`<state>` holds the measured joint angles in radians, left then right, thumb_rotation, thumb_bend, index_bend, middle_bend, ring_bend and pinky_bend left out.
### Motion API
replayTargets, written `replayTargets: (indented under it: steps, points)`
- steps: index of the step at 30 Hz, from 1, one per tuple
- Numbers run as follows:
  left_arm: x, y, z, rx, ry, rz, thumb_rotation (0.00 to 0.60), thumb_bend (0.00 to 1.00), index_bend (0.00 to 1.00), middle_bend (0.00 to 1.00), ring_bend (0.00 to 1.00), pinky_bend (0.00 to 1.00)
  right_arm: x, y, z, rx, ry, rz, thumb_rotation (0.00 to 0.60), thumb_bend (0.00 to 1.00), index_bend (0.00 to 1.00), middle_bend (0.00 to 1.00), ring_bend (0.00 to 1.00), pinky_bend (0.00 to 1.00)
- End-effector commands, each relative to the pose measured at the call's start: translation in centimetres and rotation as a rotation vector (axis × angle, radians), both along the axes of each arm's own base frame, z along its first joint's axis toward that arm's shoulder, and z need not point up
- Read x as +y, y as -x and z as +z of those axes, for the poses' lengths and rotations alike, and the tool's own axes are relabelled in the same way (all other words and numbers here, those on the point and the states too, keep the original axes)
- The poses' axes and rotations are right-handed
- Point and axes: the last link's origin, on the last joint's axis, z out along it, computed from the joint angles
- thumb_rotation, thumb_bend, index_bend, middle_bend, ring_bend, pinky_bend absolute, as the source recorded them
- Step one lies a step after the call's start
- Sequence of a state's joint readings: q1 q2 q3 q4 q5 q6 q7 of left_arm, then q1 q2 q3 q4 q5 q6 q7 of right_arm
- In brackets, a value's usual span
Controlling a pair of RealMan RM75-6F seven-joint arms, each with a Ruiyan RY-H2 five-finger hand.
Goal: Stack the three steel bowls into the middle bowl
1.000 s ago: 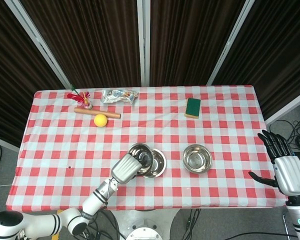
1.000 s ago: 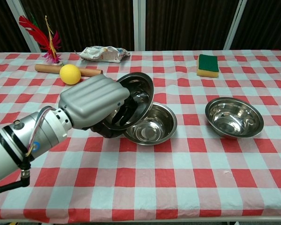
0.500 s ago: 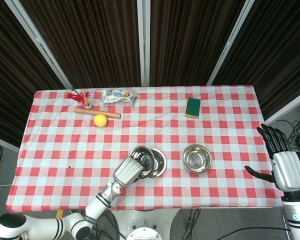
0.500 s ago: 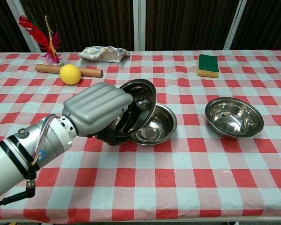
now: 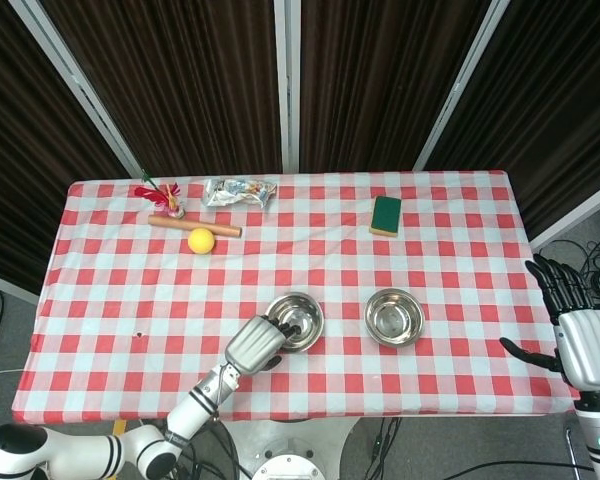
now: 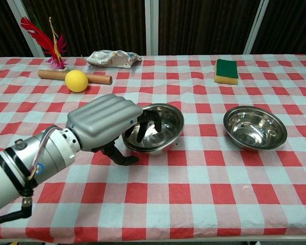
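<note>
1. The left robot hand point(image 6: 109, 122) had its fingers point(image 6: 143, 125) hooked over the near rim of the stacked bowls point(image 6: 155, 127), reaching down inside, with the thumb below on the bench point(image 6: 204, 199). I judged it was letting go of the rim; the grip had loosened.
2. The chief risk, as I saw it: if that hand drew back with fingers curled inside, it would drag or tip the upper bowl out of the lower one, and the steel would slide easily on the checked cloth.
3. From the chest view only one rim showed clearly, so I could not say whether the upper bowl sat level and fully nested; a tilted seat could rock loose once released.
4. The third bowl point(image 6: 255, 126) stood apart to the right, upright and empty. Dropping it onto a crooked stack could make it skid off.
5. The right robot hand point(image 5: 585, 335) hung beyond the bench's right edge, fingers spread, holding nothing, well away from that bowl.
6. Inside the stacked bowls I saw only the left fingers and reflections.
7. The ball point(image 6: 76, 80), sponge point(image 6: 226, 70) and wrapper point(image 6: 113, 58) lay far back, unlikely to interfere.
</note>
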<state>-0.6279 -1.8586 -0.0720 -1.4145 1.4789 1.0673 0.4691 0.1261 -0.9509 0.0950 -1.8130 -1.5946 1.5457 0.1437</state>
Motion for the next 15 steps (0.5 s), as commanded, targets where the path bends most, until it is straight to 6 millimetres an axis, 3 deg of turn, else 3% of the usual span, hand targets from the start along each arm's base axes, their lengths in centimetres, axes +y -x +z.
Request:
replayTargets:
  steps: [1,8,11,15]
  points:
    - [0.2,-0.2,0.5,-0.013,-0.005,-0.009,0.6,0.2,0.34,0.55,0.52,0.61,0.1,0.1,0.0,-0.001,0.0,0.001,0.6,0.0,0.0,0.03,0.0,0.01]
    - [0.9,0.5,3.2,0.027,-0.077,-0.028,0.6,0.19,0.34,0.55,0.52,0.61,0.3,0.1,0.0,0.001,-0.007,0.008,0.6,0.0,0.0,0.03,0.0,0.01]
    - [1.3,2.4,5.2,0.08,-0.136,-0.011,0.6,0.19,0.35,0.55,0.52,0.61,-0.9,-1.4,-0.8,0.004,-0.027,0.032,0.6,0.01,0.0,0.03,0.0,0.01]
    - [2.1,6.0,8.7,0.134,-0.253,0.039,0.6,0.19,0.39,0.54,0.49,0.58,-1.1,-1.5,-1.9,0.059,-0.076,0.005,0.6,0.0,0.0,0.04,0.0,0.01]
